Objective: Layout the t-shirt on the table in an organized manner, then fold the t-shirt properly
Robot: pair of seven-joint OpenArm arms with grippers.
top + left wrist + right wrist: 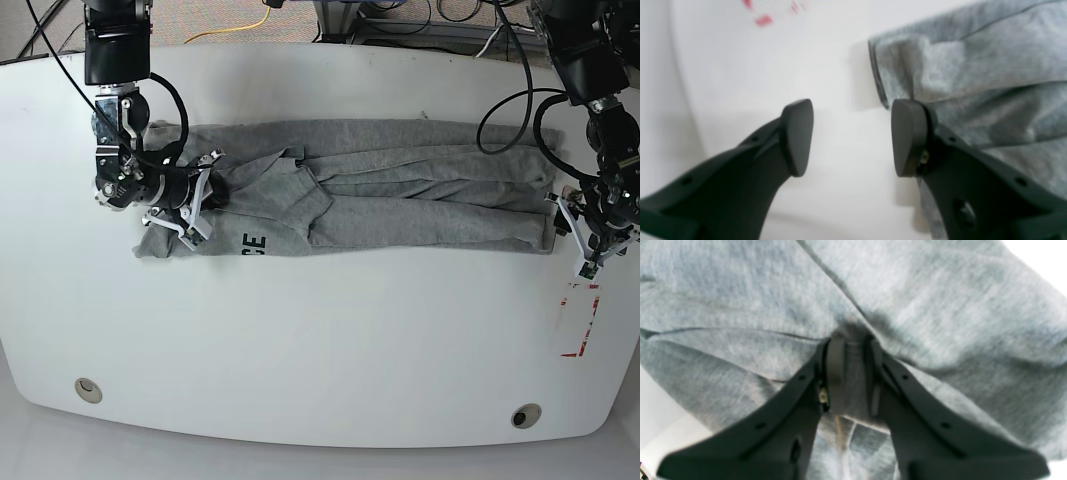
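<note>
Glossy white table [320, 350] filling the base view, with 2 small round holes [88, 389] near the front edge and red tape marks [578, 320] toward the front corner on that view's right.

Heather-grey t-shirt [400, 195] stretched across the table's far half as a long, rumpled band, folded over on itself in several creases. Black letters "CE" [252, 242] showing on its front edge, toward the base view's left.

Right gripper [853, 373] at the base view's left end of the t-shirt [940, 306], closed narrow around a pinched ridge of grey fabric that sits between both fingers [835, 363]. Cloth bunched and creased around that pinch.

Left gripper [851, 136] at the opposite end, spread wide, nothing between its dark pads [800, 133]. Bare white table [840, 186] visible through the gap. 1 pad right at the hemmed edge of the t-shirt [973, 66], touching or just beside it; cannot tell which. Blurred red tape marks [763, 20] beyond it.
</note>
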